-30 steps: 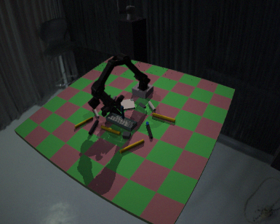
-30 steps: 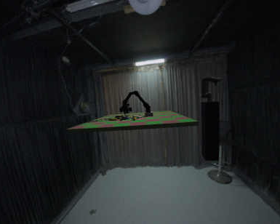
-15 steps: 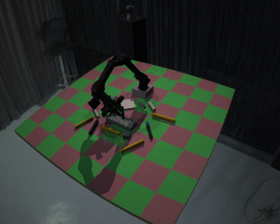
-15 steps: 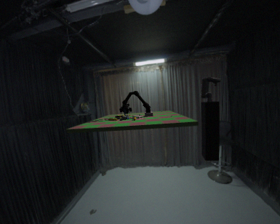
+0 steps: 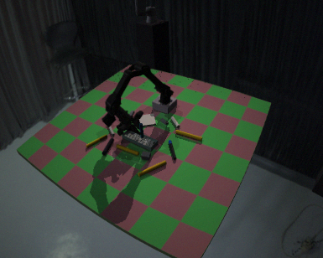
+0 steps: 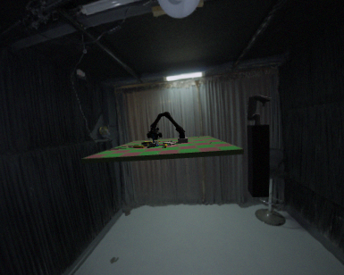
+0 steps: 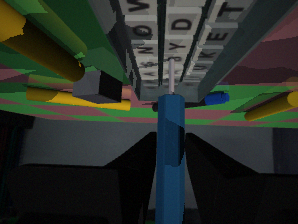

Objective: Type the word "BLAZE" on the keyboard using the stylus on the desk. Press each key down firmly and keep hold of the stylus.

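The keyboard [image 5: 150, 144] [image 7: 239, 50] is a grey slab with rows of pale lettered keys. In the wrist view the letters D and Y read clearly in its middle row. My gripper [image 5: 138, 123] [image 7: 170, 138] is shut on the blue stylus [image 5: 142, 131] [image 7: 170, 112], just above the keyboard. The stylus's thin pale tip points at the keys and overlaps the middle row just below the Y, at a key that looks like B. Whether the tip touches or presses that key cannot be told. The tip partly hides that key.
Several yellow bars lie around the keyboard, one close beside it [image 5: 127, 150] [image 7: 50, 50]. A dark block [image 5: 145, 155] [image 7: 97, 86] lies by its end. A dark rod with a blue end [image 5: 172, 150] [image 7: 216, 98] lies beyond. A pale flat piece [image 5: 148, 120] lies near the arm's base.
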Robot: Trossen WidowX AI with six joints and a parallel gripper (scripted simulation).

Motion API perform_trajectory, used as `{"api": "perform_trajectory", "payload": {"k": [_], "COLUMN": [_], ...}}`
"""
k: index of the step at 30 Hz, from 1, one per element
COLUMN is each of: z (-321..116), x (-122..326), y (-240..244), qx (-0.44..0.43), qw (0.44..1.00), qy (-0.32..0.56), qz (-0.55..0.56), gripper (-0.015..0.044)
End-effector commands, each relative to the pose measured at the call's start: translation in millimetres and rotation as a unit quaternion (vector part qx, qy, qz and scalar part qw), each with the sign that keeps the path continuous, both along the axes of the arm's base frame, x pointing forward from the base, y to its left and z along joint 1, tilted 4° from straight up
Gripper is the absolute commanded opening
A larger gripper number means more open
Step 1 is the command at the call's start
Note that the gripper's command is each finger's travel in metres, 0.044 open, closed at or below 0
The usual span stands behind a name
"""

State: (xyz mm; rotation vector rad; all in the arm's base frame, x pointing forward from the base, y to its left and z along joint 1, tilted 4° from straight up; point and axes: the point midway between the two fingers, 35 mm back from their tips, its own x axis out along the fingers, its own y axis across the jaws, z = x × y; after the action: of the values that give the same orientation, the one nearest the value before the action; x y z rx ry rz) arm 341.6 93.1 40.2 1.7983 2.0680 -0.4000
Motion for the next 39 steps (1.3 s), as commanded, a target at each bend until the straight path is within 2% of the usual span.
{"api": "perform_trajectory", "payload": {"k": [1, 18, 27, 39], "z": [-3, -1, 34, 35], "x": [-1, -1, -3, -3], "y": [1, 0, -1, -1], "qx": [0.002, 0.002, 0.002, 0.002], "qw": [1.0, 1.0, 1.0, 1.0], "qy": [0.006, 0.006, 0.006, 0.006], "qz": [-0.002, -0.002, -0.002, -0.002], "gripper": [0.0081, 0.0081, 0.0081, 0.0081]}}
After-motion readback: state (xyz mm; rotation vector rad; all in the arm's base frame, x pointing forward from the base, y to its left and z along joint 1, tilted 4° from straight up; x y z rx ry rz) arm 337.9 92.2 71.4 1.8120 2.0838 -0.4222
